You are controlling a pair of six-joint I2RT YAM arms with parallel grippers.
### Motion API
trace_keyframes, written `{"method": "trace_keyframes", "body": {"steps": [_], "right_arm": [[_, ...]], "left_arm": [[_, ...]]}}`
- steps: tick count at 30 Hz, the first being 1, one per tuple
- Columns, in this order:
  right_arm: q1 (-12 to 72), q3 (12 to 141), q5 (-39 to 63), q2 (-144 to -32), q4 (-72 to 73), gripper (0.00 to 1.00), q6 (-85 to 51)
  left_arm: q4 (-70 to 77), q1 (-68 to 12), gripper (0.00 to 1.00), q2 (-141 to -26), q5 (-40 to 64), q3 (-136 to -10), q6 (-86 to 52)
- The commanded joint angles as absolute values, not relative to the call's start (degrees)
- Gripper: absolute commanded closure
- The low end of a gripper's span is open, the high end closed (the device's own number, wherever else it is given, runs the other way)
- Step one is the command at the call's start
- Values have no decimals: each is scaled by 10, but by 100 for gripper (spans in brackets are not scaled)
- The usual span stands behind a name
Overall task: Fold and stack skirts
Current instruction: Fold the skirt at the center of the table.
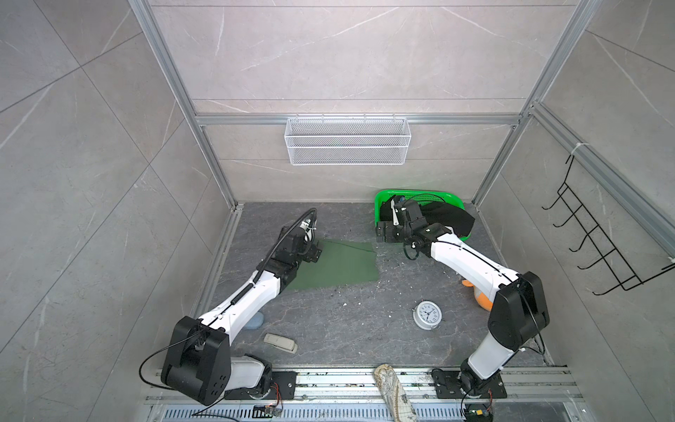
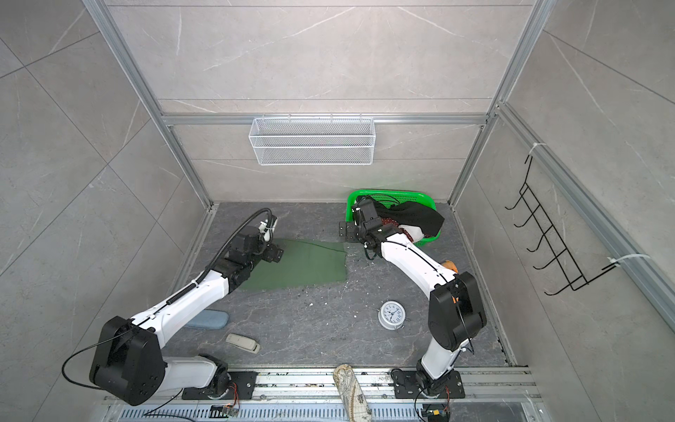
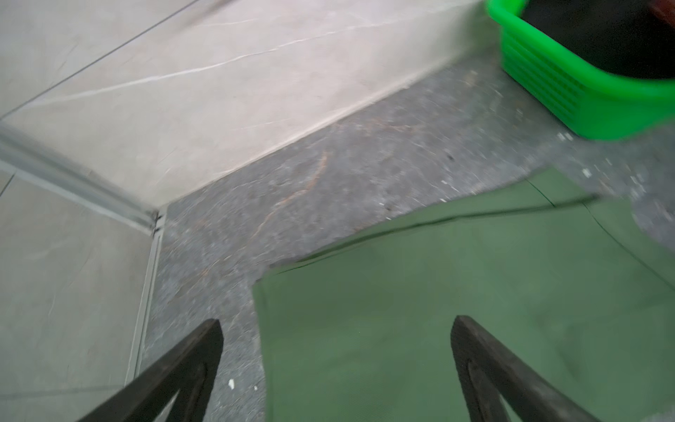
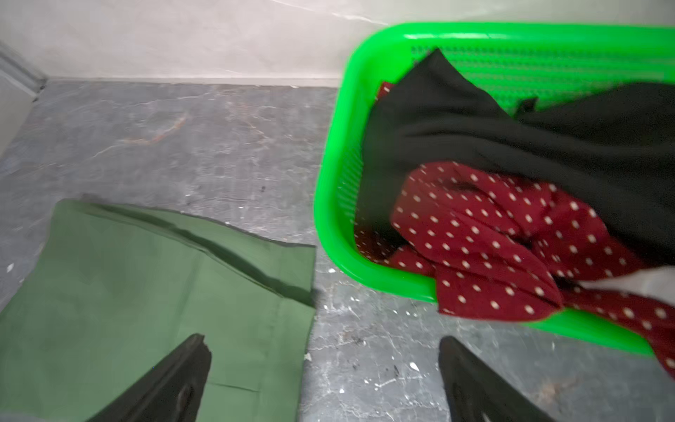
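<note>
The olive green skirt (image 1: 336, 265) (image 2: 303, 265) lies flat and folded on the grey table. My left gripper (image 1: 315, 252) (image 3: 338, 323) hangs open over its left edge, nothing between the fingers. My right gripper (image 1: 381, 232) (image 4: 323, 339) is open just above the skirt's far right corner (image 4: 146, 292), beside the green basket (image 4: 336, 219). In the basket the black skirt (image 4: 511, 139) (image 1: 449, 217) lies crumpled over the red polka-dot skirt (image 4: 493, 237) (image 2: 392, 222), which spills over the rim.
A white alarm clock (image 1: 427, 314) lies at front right. An orange plush toy (image 1: 482, 299) sits partly behind the right arm. A beige handset (image 1: 280, 342) and a blue-grey pad (image 1: 255, 321) lie at front left. A patterned cloth roll (image 1: 394, 391) rests on the front rail.
</note>
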State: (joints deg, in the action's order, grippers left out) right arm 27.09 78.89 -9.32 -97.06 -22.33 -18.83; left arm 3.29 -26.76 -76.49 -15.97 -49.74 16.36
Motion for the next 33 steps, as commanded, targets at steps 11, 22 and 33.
{"method": "trace_keyframes", "body": {"steps": [11,22,33], "right_arm": [[219,665,-73,-872,-270,9,-285],[192,637,-57,-835,-287,10,-273],[175,623,-32,-831,-279,9,-272]], "left_arm": [[240,-511,23,-805,-111,-395,409],[260,-536,26,-982,-129,-480,480],[249,-536,43,-1079,-141,-538,523]]}}
